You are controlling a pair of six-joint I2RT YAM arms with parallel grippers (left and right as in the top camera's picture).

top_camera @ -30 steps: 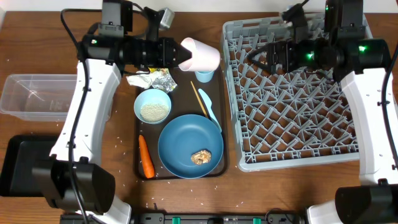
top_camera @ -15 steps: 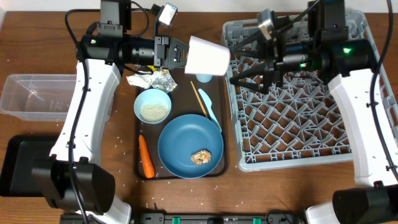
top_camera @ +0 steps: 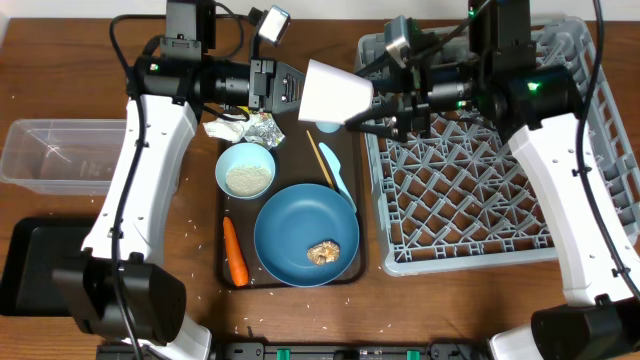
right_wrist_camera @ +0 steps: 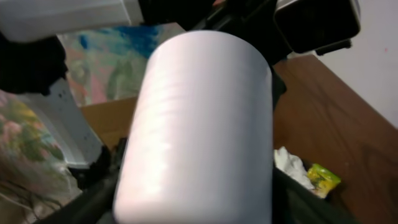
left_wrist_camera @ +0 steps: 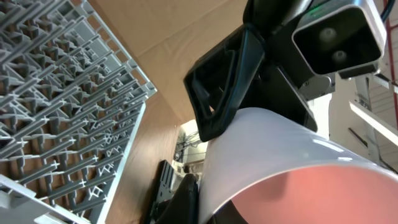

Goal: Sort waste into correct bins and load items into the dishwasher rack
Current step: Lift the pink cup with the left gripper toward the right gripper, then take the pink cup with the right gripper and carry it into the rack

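Though pale overhead, pink cup [top_camera: 335,92] rosy in left-wrist view; left jaws clamping it, right jaws unclear.

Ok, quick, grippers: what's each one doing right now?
Left gripper: closed, holding the pink cup.
Right gripper: fingers on either side of the same cup; whether they grip it cannot be told.

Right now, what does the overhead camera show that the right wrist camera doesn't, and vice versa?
Only overhead: the dishwasher rack, blue plate, carrot, rice bowl, clear tub and black tray. Only right wrist: a yellow-green wrapper, seen plainly. Both: the pink cup held in the air, and crumpled white paper.
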